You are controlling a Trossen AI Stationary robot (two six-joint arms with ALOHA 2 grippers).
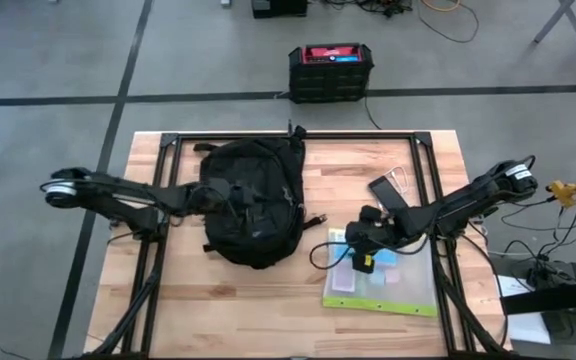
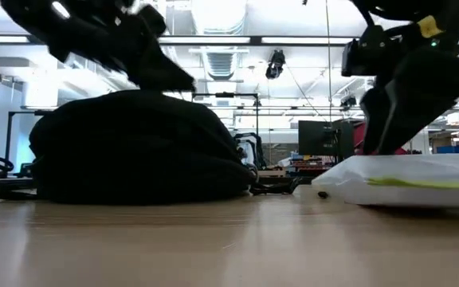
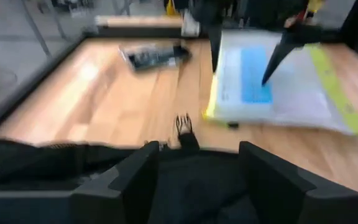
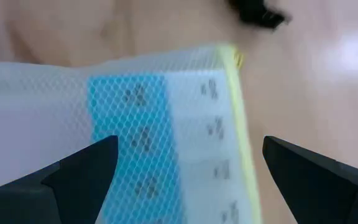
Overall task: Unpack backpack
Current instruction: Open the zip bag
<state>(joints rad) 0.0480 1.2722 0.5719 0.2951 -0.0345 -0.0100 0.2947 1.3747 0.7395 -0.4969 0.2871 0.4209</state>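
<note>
The black backpack [image 1: 253, 200] lies flat on the wooden table, left of centre. My left gripper [image 3: 197, 180] is open right over it, with black fabric showing between its two fingers; in the low view it hovers at the backpack's top [image 2: 162, 76]. My right gripper [image 4: 194, 168] is open, pointing down over a white mesh pouch [image 1: 388, 285] with a yellow-green edge and blue cards inside. That pouch lies flat on the table to the backpack's right. My left gripper stands low over the backpack's upper surface [image 3: 191, 186], the fingers on either side of a bulge of fabric; I cannot tell whether they touch it. My right gripper's fingertips [image 3: 271, 71] reach down to the mesh pouch's top face [image 3: 253, 87]; I cannot tell whether they touch it.
A dark flat device [image 1: 386, 190] with a thin white loop lies on the table beyond the pouch. A black-and-red box [image 1: 330, 72] stands on the floor past the far edge. A black metal frame [image 1: 298, 136] runs around the tabletop. Bare wood lies along the near edge.
</note>
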